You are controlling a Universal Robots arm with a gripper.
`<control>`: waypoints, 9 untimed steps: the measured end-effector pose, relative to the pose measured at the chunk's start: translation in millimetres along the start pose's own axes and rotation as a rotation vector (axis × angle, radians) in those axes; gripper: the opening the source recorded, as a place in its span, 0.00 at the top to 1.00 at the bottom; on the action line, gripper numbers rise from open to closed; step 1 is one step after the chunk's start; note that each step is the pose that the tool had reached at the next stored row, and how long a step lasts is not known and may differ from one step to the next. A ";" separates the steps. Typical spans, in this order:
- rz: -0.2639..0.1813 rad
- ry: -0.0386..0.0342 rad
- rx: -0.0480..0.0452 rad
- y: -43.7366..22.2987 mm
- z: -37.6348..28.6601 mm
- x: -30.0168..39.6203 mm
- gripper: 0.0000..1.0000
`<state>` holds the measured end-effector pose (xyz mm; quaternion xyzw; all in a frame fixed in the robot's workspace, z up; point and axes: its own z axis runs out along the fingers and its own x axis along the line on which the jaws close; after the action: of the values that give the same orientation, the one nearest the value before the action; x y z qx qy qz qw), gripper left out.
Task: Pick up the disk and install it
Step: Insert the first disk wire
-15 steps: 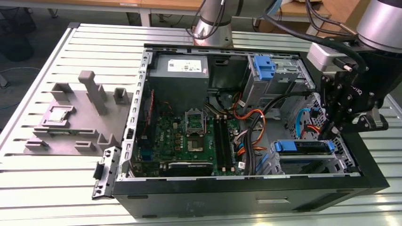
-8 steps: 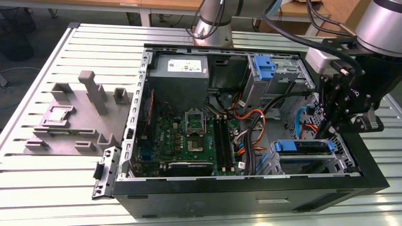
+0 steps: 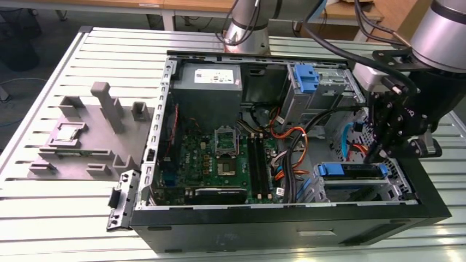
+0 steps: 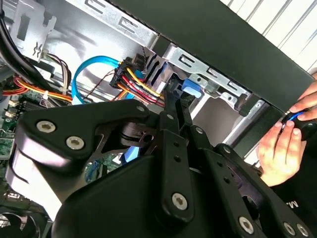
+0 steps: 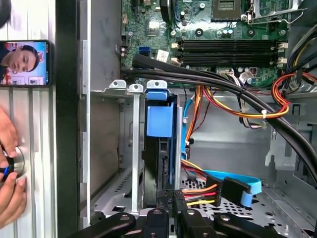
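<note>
Disk [image 3: 351,171] with its blue bracket sits in the drive cage at the lower right of the exterior view, inside the computer case [image 3: 291,221]. Gripper [image 5: 168,198] fingers look drawn narrow against its edge, though whether they actually clamp it I cannot tell.

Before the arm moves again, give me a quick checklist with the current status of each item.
1. The disk sits between the drive cage rails: ok.
2. The gripper is at the disk's end: ok.
3. Disk fully seated: cannot tell.
4. Power cables away from the gripper: not ok, they lie right beside it.
5. A person's hand is outside the case wall: ok.
</note>
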<state>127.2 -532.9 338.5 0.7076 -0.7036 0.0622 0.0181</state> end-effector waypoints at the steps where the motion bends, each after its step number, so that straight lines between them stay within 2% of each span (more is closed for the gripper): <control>1: 0.003 -0.0008 -0.0004 0.1 0.7 -0.1 0.84; 5: 0.037 0.0014 -0.0042 0.6 2.4 -0.3 0.84; 9: 0.048 0.0023 -0.0055 1.3 3.7 -0.2 0.84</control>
<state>126.2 -533.1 334.7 0.6904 -0.7205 0.0615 0.0194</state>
